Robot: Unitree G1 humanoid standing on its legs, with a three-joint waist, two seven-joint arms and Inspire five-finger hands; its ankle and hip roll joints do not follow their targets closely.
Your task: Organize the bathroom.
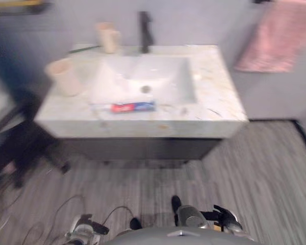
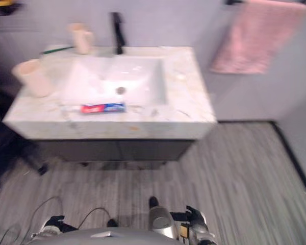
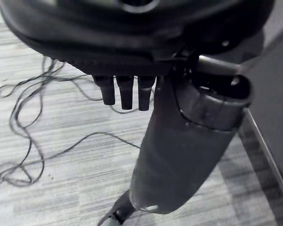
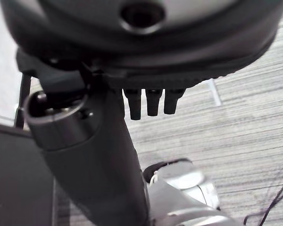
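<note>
A red, white and blue toothpaste tube lies flat on the front rim of the white marble vanity, just before the basin. A cream cup stands at the vanity's left edge. A second cup stands at the back beside the black faucet. A green toothbrush lies at the back left. My left hand and right hand hang low over the floor, well short of the vanity, with relaxed fingers and nothing in them.
A pink towel hangs on the wall right of the vanity. Dark furniture stands at the left. Grey plank floor stretches between me and the dark cabinet under the vanity.
</note>
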